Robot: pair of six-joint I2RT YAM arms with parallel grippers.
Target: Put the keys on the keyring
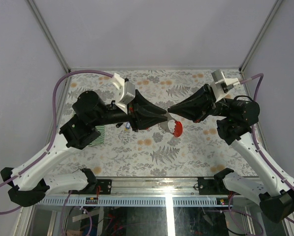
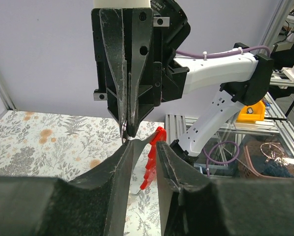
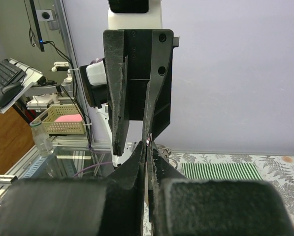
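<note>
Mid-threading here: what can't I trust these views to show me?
- Wire sliver at the shut right gripper's tips, left wrist view: too small to tell if it is the keyring.
- Red tag: lies between the left gripper's fingers, but gripped or loose is unclear.
- Top view: both grippers cover the meeting point.
- Cloth: mostly hidden under the left arm.
</note>
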